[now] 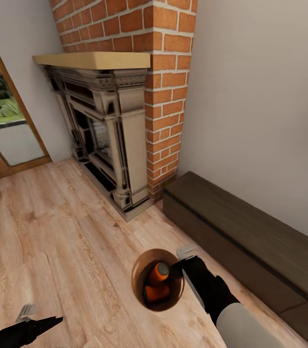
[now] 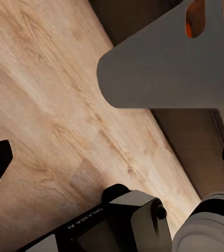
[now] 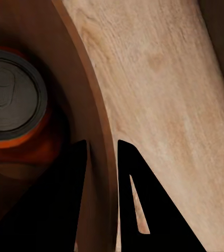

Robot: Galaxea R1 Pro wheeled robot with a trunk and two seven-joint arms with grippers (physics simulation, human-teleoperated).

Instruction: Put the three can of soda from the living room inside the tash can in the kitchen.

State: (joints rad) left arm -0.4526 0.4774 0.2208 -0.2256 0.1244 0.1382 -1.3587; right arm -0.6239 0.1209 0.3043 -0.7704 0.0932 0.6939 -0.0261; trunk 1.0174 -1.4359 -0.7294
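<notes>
The tash can hangs low over the wood floor, copper-brown inside and pale grey outside. My right gripper is shut on its rim, one finger inside the wall and one outside. Two orange cans of soda lie inside: one with its grey end up, another below it. The grey top of a can is close to my right fingers. Orange also shows through the bin's handle hole. My left gripper hangs open and empty near the floor.
A red-brick fireplace with a pale wood mantel stands ahead. A long low dark-wood cabinet runs along the right wall, close to the bin. A glass door is at the left. Light wood floor spreads left and ahead.
</notes>
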